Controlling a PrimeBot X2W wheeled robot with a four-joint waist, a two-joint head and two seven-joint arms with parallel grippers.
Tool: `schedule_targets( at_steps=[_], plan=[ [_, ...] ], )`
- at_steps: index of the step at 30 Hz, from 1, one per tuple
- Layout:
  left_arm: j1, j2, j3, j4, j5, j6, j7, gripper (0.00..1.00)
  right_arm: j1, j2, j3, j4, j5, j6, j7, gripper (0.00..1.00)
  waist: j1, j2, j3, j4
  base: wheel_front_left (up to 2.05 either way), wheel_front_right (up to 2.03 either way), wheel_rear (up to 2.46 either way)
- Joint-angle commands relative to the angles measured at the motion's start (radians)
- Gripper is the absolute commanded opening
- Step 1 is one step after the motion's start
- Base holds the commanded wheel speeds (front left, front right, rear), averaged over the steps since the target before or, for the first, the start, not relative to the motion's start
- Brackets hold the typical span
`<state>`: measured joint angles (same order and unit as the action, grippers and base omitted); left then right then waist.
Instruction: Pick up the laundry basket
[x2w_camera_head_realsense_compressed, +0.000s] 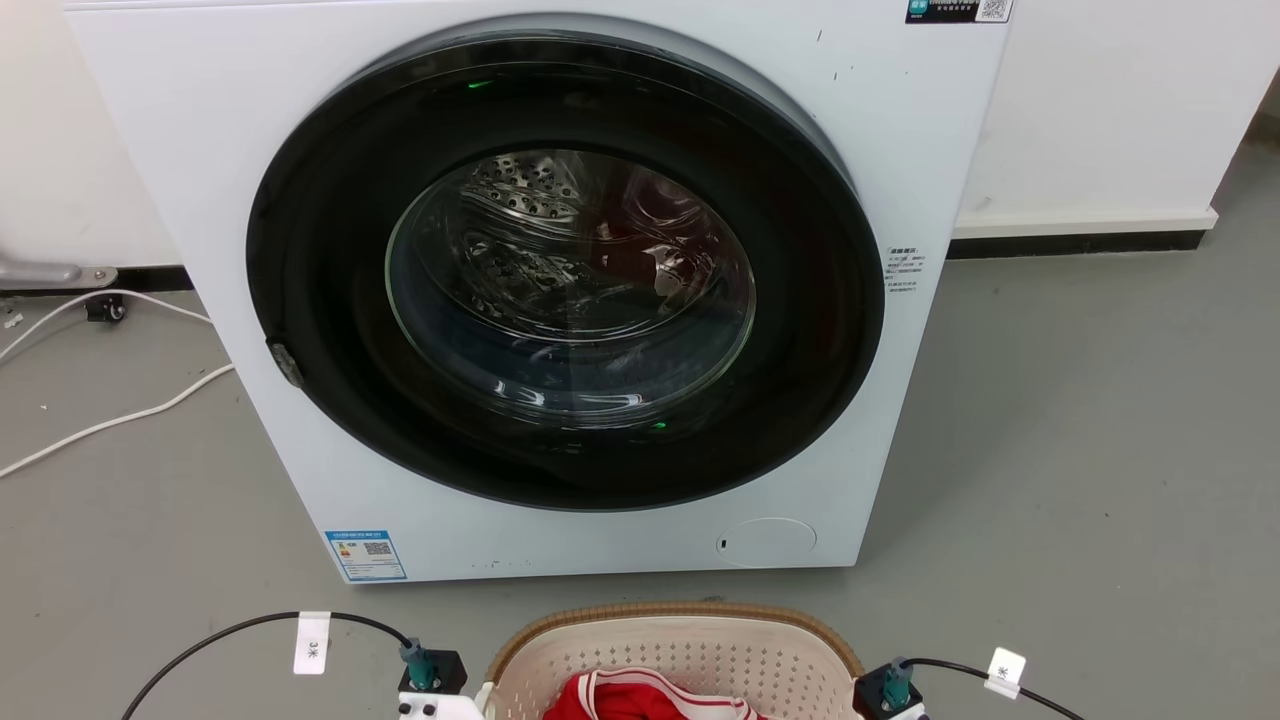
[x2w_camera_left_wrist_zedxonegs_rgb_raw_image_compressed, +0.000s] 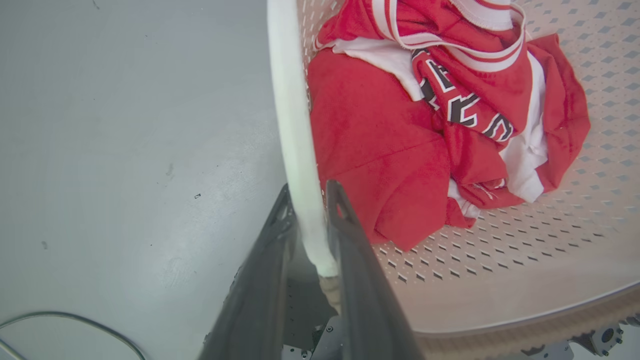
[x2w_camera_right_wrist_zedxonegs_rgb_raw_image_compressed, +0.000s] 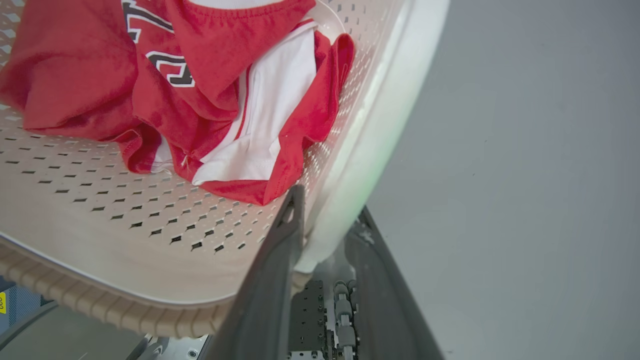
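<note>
The laundry basket (x2w_camera_head_realsense_compressed: 680, 640) sits low in the head view, just in front of the washer: cream, perforated, with a brown woven-look rim. A red and white garment (x2w_camera_head_realsense_compressed: 640, 700) lies inside it. In the left wrist view my left gripper (x2w_camera_left_wrist_zedxonegs_rgb_raw_image_compressed: 309, 197) is shut on the basket's white side handle (x2w_camera_left_wrist_zedxonegs_rgb_raw_image_compressed: 295, 125), one dark finger on each side. The basket's wall (x2w_camera_left_wrist_zedxonegs_rgb_raw_image_compressed: 500, 250) and the garment (x2w_camera_left_wrist_zedxonegs_rgb_raw_image_compressed: 390, 150) show to the right. In the right wrist view my right gripper (x2w_camera_right_wrist_zedxonegs_rgb_raw_image_compressed: 330, 210) is shut on the opposite white handle (x2w_camera_right_wrist_zedxonegs_rgb_raw_image_compressed: 385, 135), beside the basket's wall (x2w_camera_right_wrist_zedxonegs_rgb_raw_image_compressed: 100, 190). Whether the basket is off the floor I cannot tell.
A white front-loading washer (x2w_camera_head_realsense_compressed: 300, 450) with its round dark door (x2w_camera_head_realsense_compressed: 560, 270) shut stands close behind the basket. White cables (x2w_camera_head_realsense_compressed: 120, 410) lie on the grey floor at the left. Open grey floor (x2w_camera_head_realsense_compressed: 1080, 450) stretches to the right, up to a white wall.
</note>
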<state>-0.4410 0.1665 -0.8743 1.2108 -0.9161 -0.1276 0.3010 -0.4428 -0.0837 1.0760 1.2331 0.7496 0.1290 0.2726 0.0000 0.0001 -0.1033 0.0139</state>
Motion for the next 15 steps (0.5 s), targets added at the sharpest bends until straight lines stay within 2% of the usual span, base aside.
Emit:
schedule_targets(
  at_steps=[1,15],
  plan=[
    [-0.025,-0.003,-0.006,-0.008,-0.001,-0.004,-0.006,0.00,0.003,0.003,0.013,-0.005,-0.002,0.003,-0.002,0.00,0.0000,-0.0001,0.000,0.000,0.00,0.00,0.00],
    [-0.032,0.000,-0.043,-0.011,-0.043,-0.004,0.002,0.00,-0.007,-0.003,0.069,0.001,0.062,0.003,0.005,0.00,0.0000,-0.0001,0.002,0.004,0.00,0.00,0.00]
  ],
)
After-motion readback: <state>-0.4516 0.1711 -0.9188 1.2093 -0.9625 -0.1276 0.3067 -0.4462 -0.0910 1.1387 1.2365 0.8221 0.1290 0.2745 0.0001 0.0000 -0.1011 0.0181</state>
